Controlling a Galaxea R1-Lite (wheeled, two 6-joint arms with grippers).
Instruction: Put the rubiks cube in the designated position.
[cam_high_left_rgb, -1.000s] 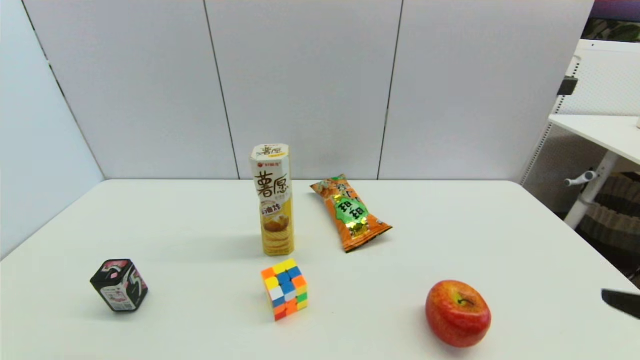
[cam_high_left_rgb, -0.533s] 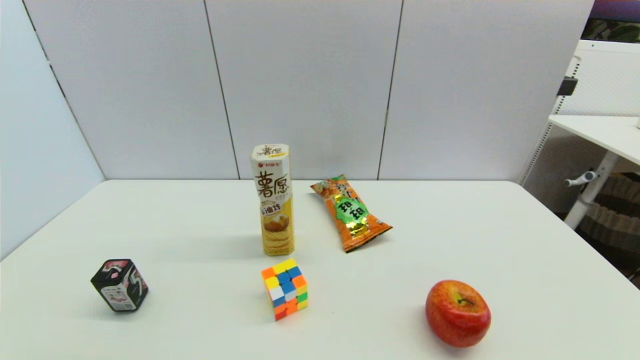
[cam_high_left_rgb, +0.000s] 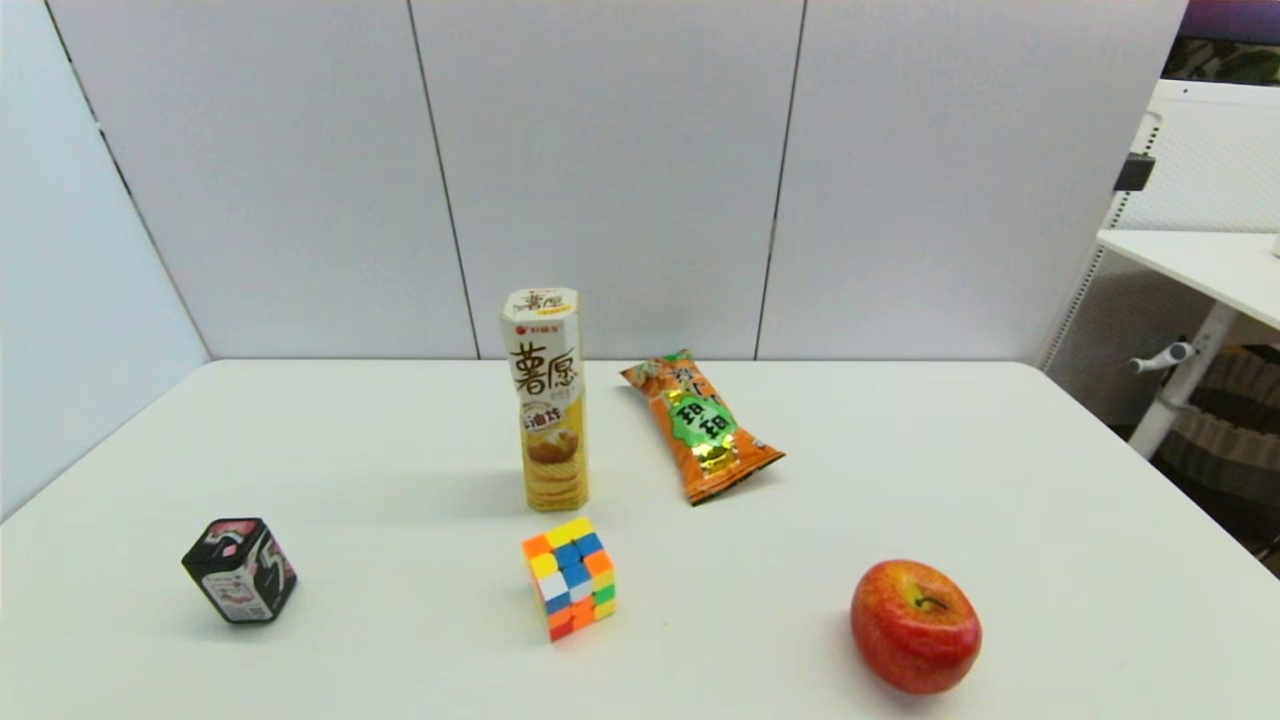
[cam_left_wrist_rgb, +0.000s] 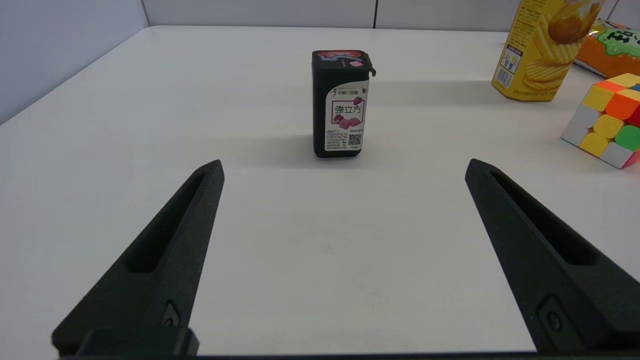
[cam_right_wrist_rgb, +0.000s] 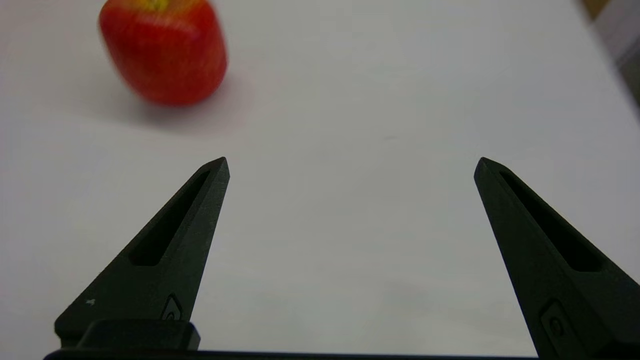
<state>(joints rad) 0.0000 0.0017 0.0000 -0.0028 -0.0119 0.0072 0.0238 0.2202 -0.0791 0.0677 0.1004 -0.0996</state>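
rubiks cube (cam_high_left_rgb: 570, 577) sits on the white table (cam_high_left_rgb: 400, 440), near the middle of the front edge, resting flat with one corner turned toward the front. nothing touches it. a tall yellow and white chip box (cam_high_left_rgb: 546, 398) stands upright just behind it, toward the back edge, with a small gap between them. an orange snack bag (cam_high_left_rgb: 700, 425) lies flat beside the chip box on the right, angled, well apart from the cube. a small black box (cam_high_left_rgb: 239, 569) with pink and white print stands near the front left corner, well apart from the cube. a red apple (cam_high_left_rgb: 916, 626) rests toward the front right, stem up, also well apart from the cube.

neither arm shows from the head camera. the left gripper (cam_left_wrist_rgb: 344, 169) hangs low over bare table near the front left corner, fingers spread wide with nothing between them; the black box stands beyond its tips and the cube shows off to one side. the right gripper (cam_right_wrist_rgb: 351, 164) hangs over bare table near the front right, fingers also spread wide and holding nothing, with the apple beyond one fingertip.
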